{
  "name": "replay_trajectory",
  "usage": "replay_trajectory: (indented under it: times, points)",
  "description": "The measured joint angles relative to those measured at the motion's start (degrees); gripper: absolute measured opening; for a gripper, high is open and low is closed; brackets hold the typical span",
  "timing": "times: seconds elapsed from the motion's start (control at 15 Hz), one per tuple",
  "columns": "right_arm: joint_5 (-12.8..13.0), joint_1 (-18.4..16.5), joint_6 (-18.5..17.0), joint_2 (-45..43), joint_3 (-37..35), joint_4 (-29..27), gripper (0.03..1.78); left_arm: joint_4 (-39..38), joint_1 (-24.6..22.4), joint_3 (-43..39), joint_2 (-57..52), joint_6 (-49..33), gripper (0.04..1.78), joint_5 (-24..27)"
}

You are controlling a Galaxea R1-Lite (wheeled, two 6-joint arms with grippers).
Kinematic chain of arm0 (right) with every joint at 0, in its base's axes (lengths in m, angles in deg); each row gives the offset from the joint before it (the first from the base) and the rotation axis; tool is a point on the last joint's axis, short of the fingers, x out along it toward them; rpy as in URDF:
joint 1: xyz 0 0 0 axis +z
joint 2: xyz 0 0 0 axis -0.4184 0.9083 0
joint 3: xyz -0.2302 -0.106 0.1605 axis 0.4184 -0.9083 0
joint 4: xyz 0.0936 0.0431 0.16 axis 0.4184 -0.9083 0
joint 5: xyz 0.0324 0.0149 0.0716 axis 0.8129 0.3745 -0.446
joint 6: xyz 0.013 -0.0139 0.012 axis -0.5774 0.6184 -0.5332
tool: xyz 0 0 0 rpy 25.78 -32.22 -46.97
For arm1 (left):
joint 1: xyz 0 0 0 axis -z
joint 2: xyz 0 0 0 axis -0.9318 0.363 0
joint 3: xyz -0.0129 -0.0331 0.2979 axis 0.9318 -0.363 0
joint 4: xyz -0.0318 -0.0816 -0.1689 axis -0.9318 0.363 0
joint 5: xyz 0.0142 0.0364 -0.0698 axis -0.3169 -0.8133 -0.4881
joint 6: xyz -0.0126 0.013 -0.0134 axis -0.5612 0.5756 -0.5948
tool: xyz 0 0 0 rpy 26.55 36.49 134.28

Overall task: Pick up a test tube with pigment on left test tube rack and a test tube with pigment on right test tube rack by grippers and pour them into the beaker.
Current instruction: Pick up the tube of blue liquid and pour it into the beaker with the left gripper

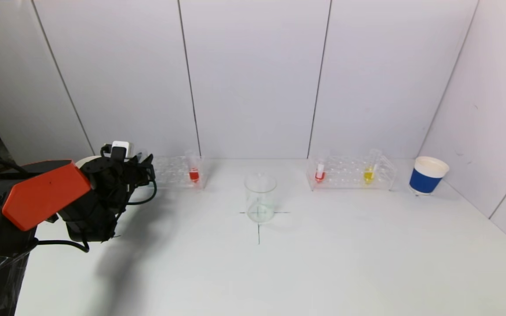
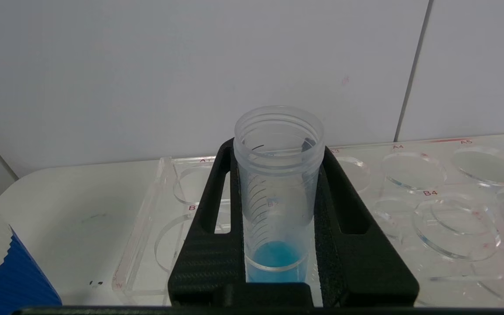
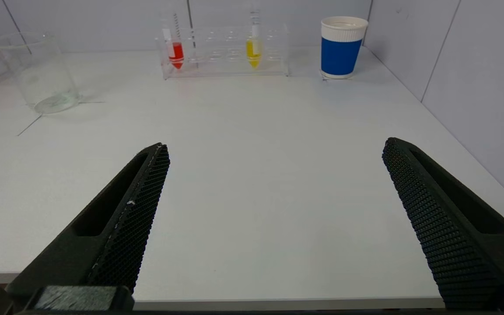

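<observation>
Blue-pigment tube (image 2: pixel 278 192) clamped by left end effector (image 2: pixel 278 175); right end effector (image 3: pixel 274 153) wide apart.

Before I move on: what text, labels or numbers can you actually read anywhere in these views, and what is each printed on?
"A4" on the left test tube rack, top plate, red print.
"A5" on the same plate.
"B4" on the same plate.
"B5" on the same plate.
Other red labels near the left gripper: partly hidden, unreadable.
Graduation marks on the blue test tube: lines only, no readable figures.
Right test tube rack, beaker, cups: no readable text.
</observation>
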State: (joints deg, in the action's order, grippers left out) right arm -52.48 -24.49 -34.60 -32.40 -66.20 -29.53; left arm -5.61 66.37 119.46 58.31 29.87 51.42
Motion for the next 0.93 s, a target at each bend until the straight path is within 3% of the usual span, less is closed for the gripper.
replay_trajectory:
  times: [0.93]
  points:
    - [0.0, 0.0, 0.0, 0.0, 0.0, 0.0, 1.77, 4.2, -0.1, 0.0, -6.3, 0.1, 0.46, -0.1]
